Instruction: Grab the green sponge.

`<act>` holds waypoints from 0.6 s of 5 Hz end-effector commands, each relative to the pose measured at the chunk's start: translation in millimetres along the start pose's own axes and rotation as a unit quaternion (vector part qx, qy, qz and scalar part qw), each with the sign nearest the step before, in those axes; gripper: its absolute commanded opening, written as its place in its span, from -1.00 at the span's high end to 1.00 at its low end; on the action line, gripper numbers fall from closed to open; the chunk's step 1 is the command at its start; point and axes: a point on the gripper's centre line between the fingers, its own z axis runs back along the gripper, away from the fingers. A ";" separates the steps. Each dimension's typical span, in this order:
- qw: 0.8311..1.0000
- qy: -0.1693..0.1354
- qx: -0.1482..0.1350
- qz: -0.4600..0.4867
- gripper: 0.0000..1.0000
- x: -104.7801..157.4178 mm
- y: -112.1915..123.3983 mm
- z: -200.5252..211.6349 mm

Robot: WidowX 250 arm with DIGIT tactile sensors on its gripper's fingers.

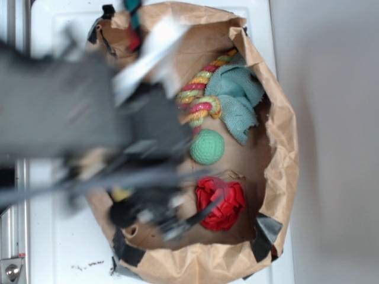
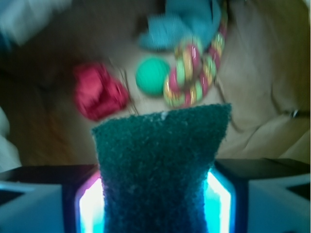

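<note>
one white tabletop [image 1: 47, 248] carries one brown paper bag [image 1: 284, 136] with its rim rolled down and dark tape at the edges. inside lie one teal rag [image 1: 240, 97], one twisted rope toy [image 1: 200, 94] in pink, yellow and green, one crumpled red toy [image 1: 225, 204] and one light-green ball [image 1: 207, 147]. the blurred arm covers the bag's left half. in the wrist view, the pincer [image 2: 158, 194] is clamped on the one green sponge [image 2: 160, 160], which stands between its lit pads [image 2: 90, 204], held above the bag's floor.
</note>
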 end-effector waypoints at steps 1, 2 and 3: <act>0.995 -0.047 -0.017 -0.085 1.00 43.5 18.9 34.9; 0.988 -0.089 -0.026 -0.127 1.00 39.5 19.3 37.0; 0.984 -0.094 -0.038 -0.145 1.00 26.6 13.2 33.6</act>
